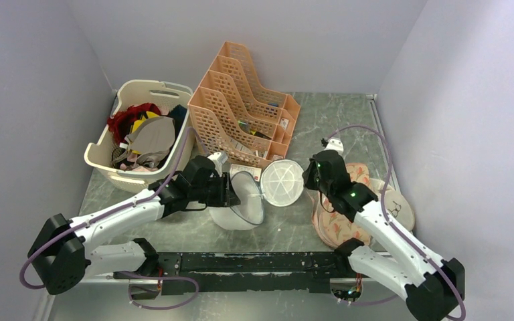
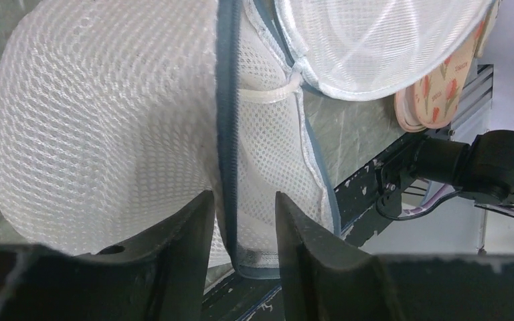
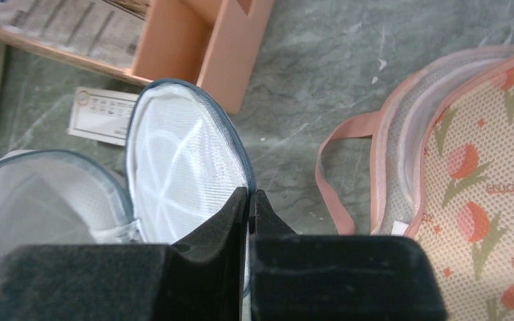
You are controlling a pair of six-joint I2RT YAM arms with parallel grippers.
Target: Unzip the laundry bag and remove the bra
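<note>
The laundry bag [image 1: 244,215], a whitish mesh drum with a grey zip rim, stands near the table's front middle. Its round lid [image 1: 282,182] is flipped open to the right. My left gripper [image 2: 244,224] is open, its two fingers standing either side of the bag's grey rim [image 2: 227,134] with gaps showing. In the top view that left gripper [image 1: 235,194] is at the bag's left side. My right gripper [image 3: 249,194] is shut on the lid's grey edge [image 3: 237,144], and in the top view the right gripper [image 1: 306,182] is at the lid's right side. The bra is hidden.
A peach pad with red-orange print [image 1: 338,217] and a white disc [image 1: 396,208] lie under the right arm. A cream basket [image 1: 100,157] of clothes stands at the back left, beside an orange file rack [image 1: 241,107]. A paper label [image 3: 104,114] lies by the rack.
</note>
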